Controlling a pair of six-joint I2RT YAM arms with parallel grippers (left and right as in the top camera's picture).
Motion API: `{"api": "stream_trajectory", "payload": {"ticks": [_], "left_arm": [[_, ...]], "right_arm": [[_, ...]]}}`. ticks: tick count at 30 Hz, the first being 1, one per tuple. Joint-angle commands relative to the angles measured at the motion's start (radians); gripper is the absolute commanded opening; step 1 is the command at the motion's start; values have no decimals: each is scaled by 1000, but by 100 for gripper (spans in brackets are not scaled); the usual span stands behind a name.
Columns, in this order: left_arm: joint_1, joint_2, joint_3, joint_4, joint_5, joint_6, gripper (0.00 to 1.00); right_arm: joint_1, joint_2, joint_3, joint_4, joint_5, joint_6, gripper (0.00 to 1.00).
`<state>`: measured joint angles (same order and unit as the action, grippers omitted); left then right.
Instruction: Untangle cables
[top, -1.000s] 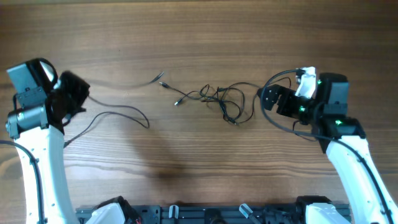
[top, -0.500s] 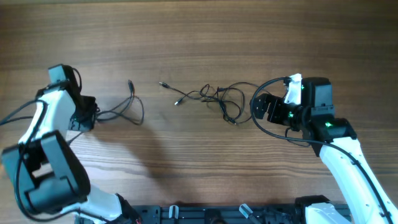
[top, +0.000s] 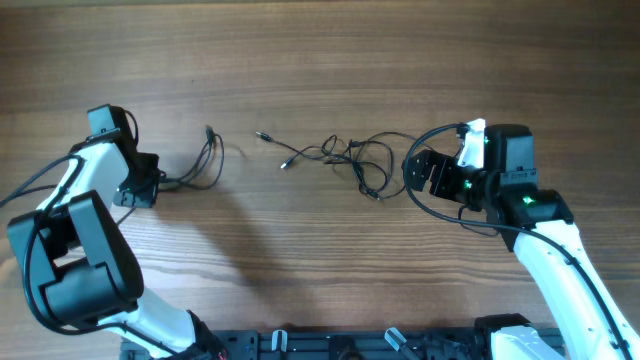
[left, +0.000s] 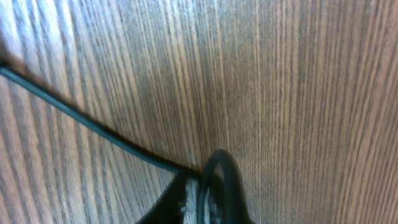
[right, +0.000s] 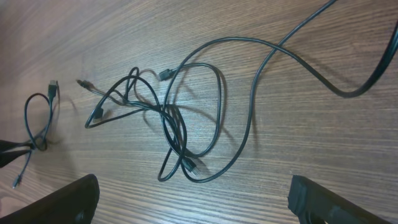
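Cables (right: 166, 113) lie knotted just ahead of right gripper (right: 194, 183), jaws wide: pinch one strand, draw slowly. Left gripper (top: 140, 187) state: cannot tell.

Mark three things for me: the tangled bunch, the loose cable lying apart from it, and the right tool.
tangled bunch (right: 166, 113): right wrist view, on the middle crossing of its strands.
loose cable (right: 53, 87): right wrist view, on its plug end.
right tool (top: 410, 172): overhead view, midway between its fingertips.

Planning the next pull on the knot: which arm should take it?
Right. The right gripper, open, sits beside the knot; the left gripper is far off, holding the freed cable.
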<state>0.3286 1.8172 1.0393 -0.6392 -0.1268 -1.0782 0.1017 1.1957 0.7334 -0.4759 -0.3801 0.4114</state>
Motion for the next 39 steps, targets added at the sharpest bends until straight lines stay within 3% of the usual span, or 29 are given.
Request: {"api": "stream_trajectory", "payload": {"ticks": [1,3,8,11,13,17,18,23,27,30,31,34,37,39], "left_arm": [[-5,18,-72,34,-26,31,4],[8,3,-50,124,-20,156,4],[63,-24,282,216,-21,386,4],[111,-22,365,404,-32,423,4],[136,-12,365,437,-38,415,4],[109,14,355,45,7,152,4],[89,24,341,-10,6,132,4],[26,65,249,-43,-19,129,4],[57,85,160,-53,-117,-131,5],[101,85,109,-14,-118,-324,26],[105,85,104,0,-118,-324,36],[108,90,103,58,-117,-325,52],[108,109,103,113,-118,-349,54],[108,149,103,114,-117,-459,55]], "right_arm": [[4,-6,0,-13,9,10,100],[4,-6,0,-22,-6,10,100],[4,-6,0,-36,-9,37,99],[4,-6,0,-37,-9,67,100],[4,-6,0,-37,-8,79,100],[4,-6,0,-34,8,89,100],[4,-6,0,-35,7,89,99],[4,-6,0,-39,7,85,100],[4,-6,-1,-61,8,58,100],[4,-6,-2,-61,9,59,100],[4,-6,-2,-61,11,59,100],[4,-6,-2,-61,11,60,100],[4,-6,-2,-61,10,60,100],[4,-6,-2,-63,6,63,100]]}}
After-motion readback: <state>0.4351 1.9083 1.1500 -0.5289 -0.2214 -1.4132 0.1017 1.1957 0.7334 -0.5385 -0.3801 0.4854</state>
